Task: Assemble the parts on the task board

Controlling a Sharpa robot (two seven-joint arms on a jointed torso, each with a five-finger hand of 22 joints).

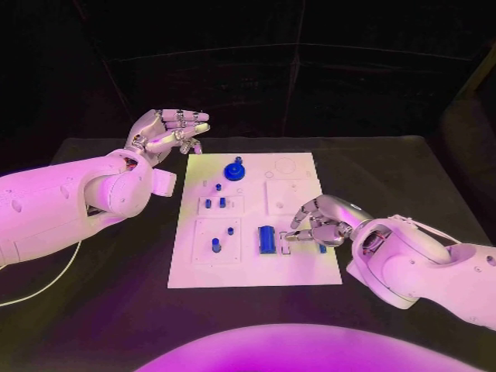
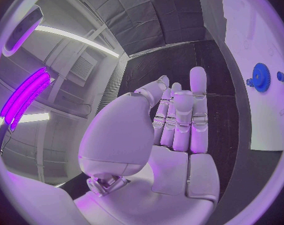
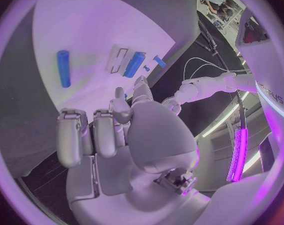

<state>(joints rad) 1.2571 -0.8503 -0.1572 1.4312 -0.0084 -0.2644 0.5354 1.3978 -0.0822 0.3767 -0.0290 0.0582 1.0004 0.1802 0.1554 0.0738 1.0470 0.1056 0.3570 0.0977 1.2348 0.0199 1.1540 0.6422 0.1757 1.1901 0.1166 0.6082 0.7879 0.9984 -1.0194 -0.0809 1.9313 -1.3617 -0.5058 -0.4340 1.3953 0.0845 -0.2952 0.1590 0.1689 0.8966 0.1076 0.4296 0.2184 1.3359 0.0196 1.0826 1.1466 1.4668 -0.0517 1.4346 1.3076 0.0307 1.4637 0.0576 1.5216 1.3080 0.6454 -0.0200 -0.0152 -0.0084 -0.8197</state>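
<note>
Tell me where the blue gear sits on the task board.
In the head view the blue gear stands at the far end of the task board, toward its left side, nearest the left robot hand.

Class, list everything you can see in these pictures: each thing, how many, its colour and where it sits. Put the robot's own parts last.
table: one, black, under everything.
task board: one, white, middle of the table.
gear: one, blue, far end of the board.
long bars: two, blue, near part of the board, beside the right hand.
small pieces: several, blue, left half of the board.
cable: one, white, table's left.
left hand: one, silver, raised beyond the board's far left corner, holding nothing.
right hand: one, silver, fingers curled over the board's right edge.
</note>
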